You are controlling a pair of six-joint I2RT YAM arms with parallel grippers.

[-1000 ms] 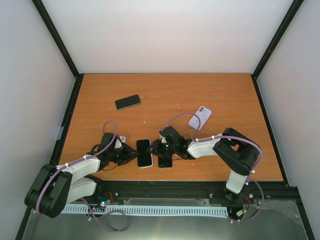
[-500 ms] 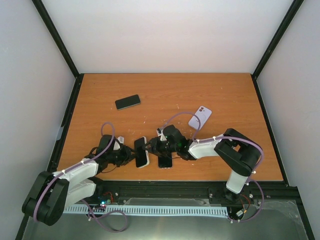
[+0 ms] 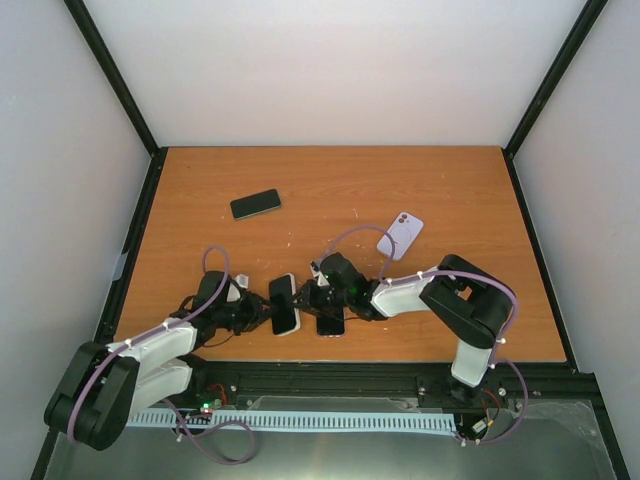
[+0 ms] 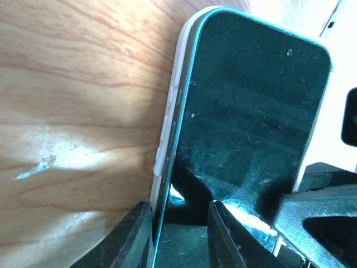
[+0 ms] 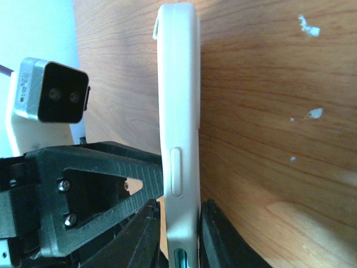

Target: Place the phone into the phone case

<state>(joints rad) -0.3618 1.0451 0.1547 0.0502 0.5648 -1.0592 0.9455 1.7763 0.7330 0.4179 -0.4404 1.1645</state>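
Observation:
The phone (image 3: 285,303), dark screen and teal rim, sits in a white phone case (image 4: 179,72) and stands tilted up on one long edge near the table's front. My left gripper (image 3: 262,312) holds its left long edge. In the left wrist view the gripper (image 4: 178,209) has one finger behind the case and the other on the screen. The case's lip (image 4: 160,163) stands off the phone's side there. My right gripper (image 3: 308,298) grips from the other side. In the right wrist view the gripper (image 5: 179,207) is shut on the case's edge (image 5: 179,111).
A second dark phone (image 3: 330,323) lies flat under the right gripper. A black phone (image 3: 255,204) lies at the back left, and a pale lavender case (image 3: 400,235) at the right. The table's front edge (image 3: 400,358) is close. The left wrist camera (image 5: 53,92) faces the right one.
The phone lay flat a second ago and now stands tilted on its edge. The left gripper moved slightly left with it. The right jaws closed on the case.

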